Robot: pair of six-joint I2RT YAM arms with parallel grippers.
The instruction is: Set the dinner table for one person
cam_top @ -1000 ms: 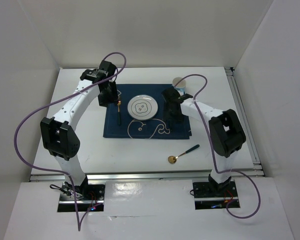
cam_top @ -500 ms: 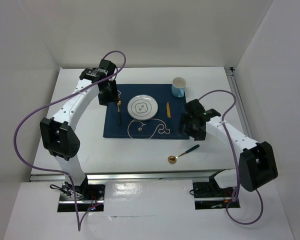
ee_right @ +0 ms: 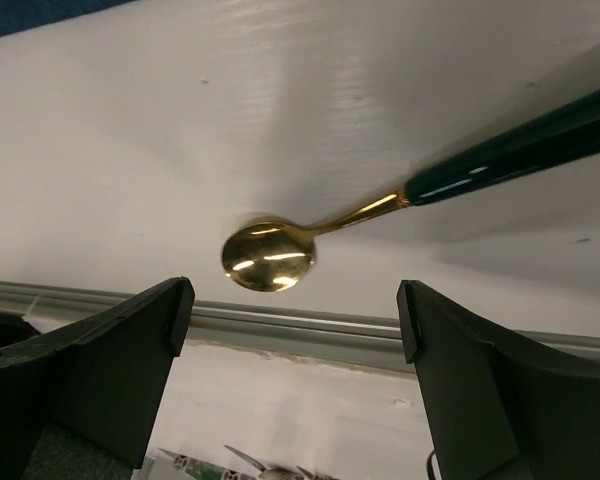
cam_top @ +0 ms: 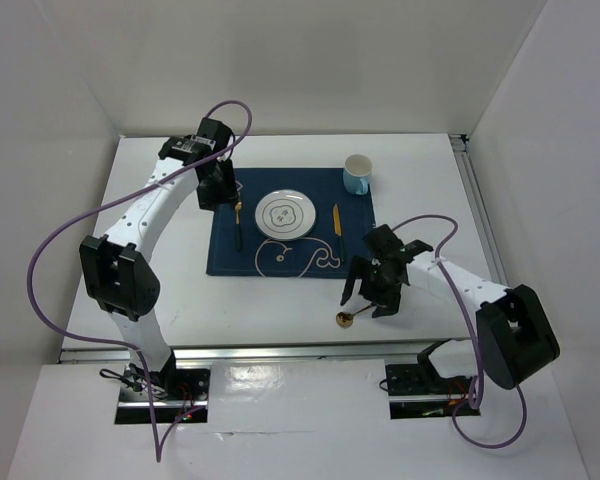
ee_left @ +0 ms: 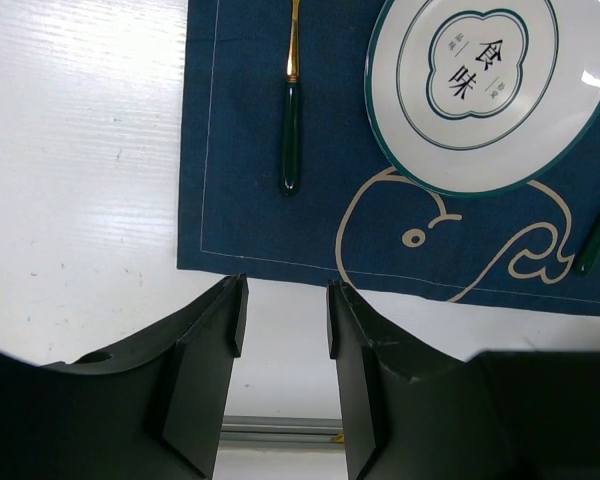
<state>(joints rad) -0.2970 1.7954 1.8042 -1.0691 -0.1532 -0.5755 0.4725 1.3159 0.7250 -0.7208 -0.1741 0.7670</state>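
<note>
Currently the right jaws stand wide apart with nothing between them, low over the gold bowl of a spoon (ee_right: 270,255) that lies on the bare desk (cam_top: 180,300) just in front of the navy placemat's (cam_top: 225,255) near right corner. The left jaws, partly open and empty, hang at the placemat's left edge beside a fork (ee_left: 291,150). Under the placemat, the white desk spreads out around it on every side.
</note>
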